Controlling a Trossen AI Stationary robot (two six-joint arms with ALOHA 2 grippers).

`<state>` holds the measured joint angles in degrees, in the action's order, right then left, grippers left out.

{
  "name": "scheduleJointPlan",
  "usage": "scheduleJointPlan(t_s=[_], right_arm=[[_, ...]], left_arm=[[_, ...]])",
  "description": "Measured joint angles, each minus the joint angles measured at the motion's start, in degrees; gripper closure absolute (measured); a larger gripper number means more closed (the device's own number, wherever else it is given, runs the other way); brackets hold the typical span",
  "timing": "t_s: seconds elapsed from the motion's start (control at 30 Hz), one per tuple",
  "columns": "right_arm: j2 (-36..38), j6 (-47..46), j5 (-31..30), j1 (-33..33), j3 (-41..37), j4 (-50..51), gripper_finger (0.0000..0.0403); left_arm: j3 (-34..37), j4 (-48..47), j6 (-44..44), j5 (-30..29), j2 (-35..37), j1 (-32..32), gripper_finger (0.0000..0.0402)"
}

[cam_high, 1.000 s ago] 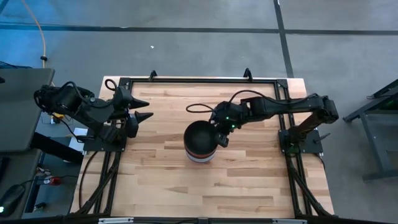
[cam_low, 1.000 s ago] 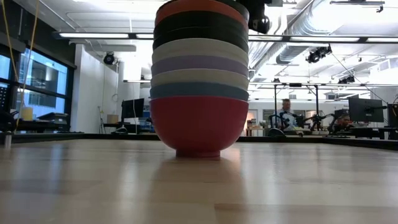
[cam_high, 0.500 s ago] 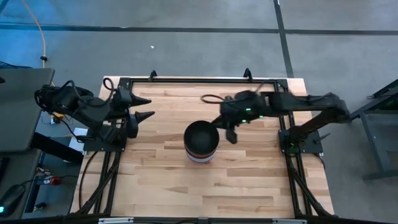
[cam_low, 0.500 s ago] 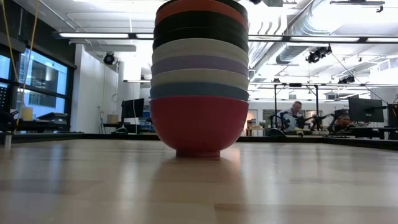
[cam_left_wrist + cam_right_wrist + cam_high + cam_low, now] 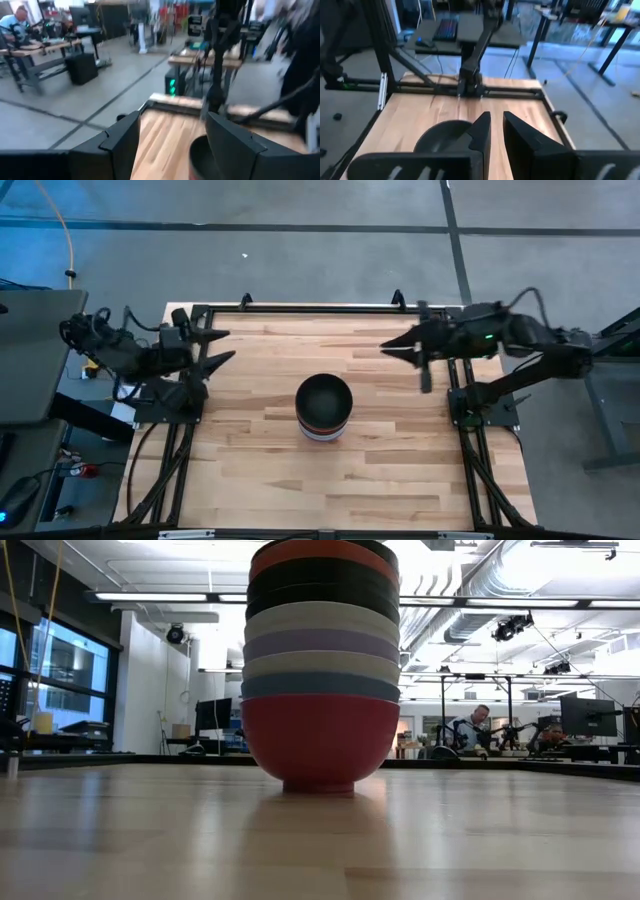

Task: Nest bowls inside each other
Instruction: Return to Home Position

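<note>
At the middle of the wooden table, the bowls stand nested in one upright stack. Seen level, a pinkish-red bottom bowl carries blue, white, lavender, white, black and orange-red rims. From above, a black bowl lies uppermost. Left gripper points inward from the table's left edge, fingers spread wide and empty, its arm folded back over the frame. Right gripper points inward from the right rear corner, fingers drawn almost together with a thin slit between, gripping nothing. Both sit well apart from the stack.
</note>
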<state>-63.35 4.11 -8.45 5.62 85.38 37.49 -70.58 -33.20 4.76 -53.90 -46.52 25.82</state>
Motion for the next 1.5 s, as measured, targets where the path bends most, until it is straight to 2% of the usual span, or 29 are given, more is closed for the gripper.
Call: scheduleJointPlan(t_s=[0.23, 0.4, 0.5, 0.63, 0.83, 1.07, 1.13, 1.27, 1.4, 1.5], right_arm=[[7.42, 1.40, -0.07, 0.01, -0.02, 0.03, 0.0359], [11.97, 2.39, -0.04, 0.03, -0.02, -0.01, 0.0359], [14.29, 3.28, -0.04, 0.03, -0.02, -0.03, 0.0359], [16.98, 5.02, -0.04, 0.03, -0.04, -0.01, 0.0359], [20.51, 6.32, -0.04, 0.03, -0.07, -0.01, 0.0359], [21.68, 4.93, -0.02, 0.03, -0.07, 0.72, 0.0359], [21.68, 4.74, -0.10, 0.03, -0.07, 1.28, 0.0359], [21.75, 3.45, -2.19, 0.03, -0.07, 2.45, 0.0359], [21.72, 3.42, -3.02, 0.03, -0.07, 2.11, 0.0359], [21.72, 3.70, -3.54, 0.03, -0.07, 1.29, 0.0359]], left_arm=[[22.82, 30.05, -9.97, 8.50, 16.71, 0.20, 0.0190], [35.55, 44.28, -14.42, 12.22, 27.68, 0.20, 0.0190], [40.71, 49.15, -15.88, 14.79, 33.20, 0.20, 0.0190], [43.94, 50.20, -16.52, 18.01, 39.22, 0.18, 0.0190], [44.30, 46.63, -19.09, 23.62, 46.21, 0.18, 0.0190], [44.32, 43.44, -21.37, 23.47, 46.27, 0.14, 0.0190], [44.36, 42.04, -19.53, 24.93, 46.25, 0.14, 0.0190], [44.73, 38.83, -13.63, 31.82, 46.27, 0.14, 0.0190], [49.88, 40.26, -7.41, 35.46, 46.23, 0.14, 0.0190], [54.99, 44.22, -2.44, 35.89, 46.20, 0.18, 0.0190]])
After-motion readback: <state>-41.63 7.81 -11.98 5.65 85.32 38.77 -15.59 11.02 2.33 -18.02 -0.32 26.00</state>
